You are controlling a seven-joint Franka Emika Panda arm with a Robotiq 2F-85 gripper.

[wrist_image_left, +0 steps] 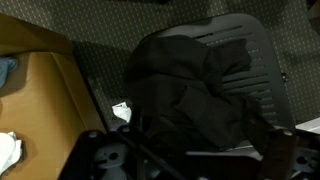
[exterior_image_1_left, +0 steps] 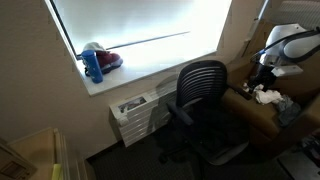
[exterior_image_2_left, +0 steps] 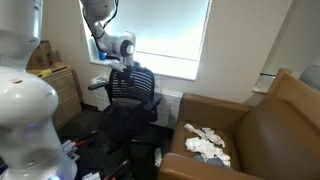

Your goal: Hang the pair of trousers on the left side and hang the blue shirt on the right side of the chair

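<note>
A dark pair of trousers (wrist_image_left: 190, 95) lies heaped on the seat of a black mesh office chair (wrist_image_left: 250, 45). The heap also shows in an exterior view (exterior_image_2_left: 124, 120). A bit of blue cloth (wrist_image_left: 5, 70), possibly the blue shirt, lies on the brown sofa at the left edge of the wrist view. My gripper (exterior_image_2_left: 127, 63) hovers above the trousers on the chair seat, without touching them. Its dark fingers (wrist_image_left: 190, 155) look spread and empty. The chair (exterior_image_1_left: 200, 85) stands below the window, with the arm (exterior_image_1_left: 285, 45) beside it.
A brown sofa (exterior_image_2_left: 265, 130) beside the chair carries a crumpled white cloth (exterior_image_2_left: 205, 145). A blue bottle (exterior_image_1_left: 93, 65) and a red item stand on the windowsill. A white radiator (exterior_image_1_left: 135, 115) is under the window. A wooden cabinet (exterior_image_2_left: 60, 90) stands near the chair.
</note>
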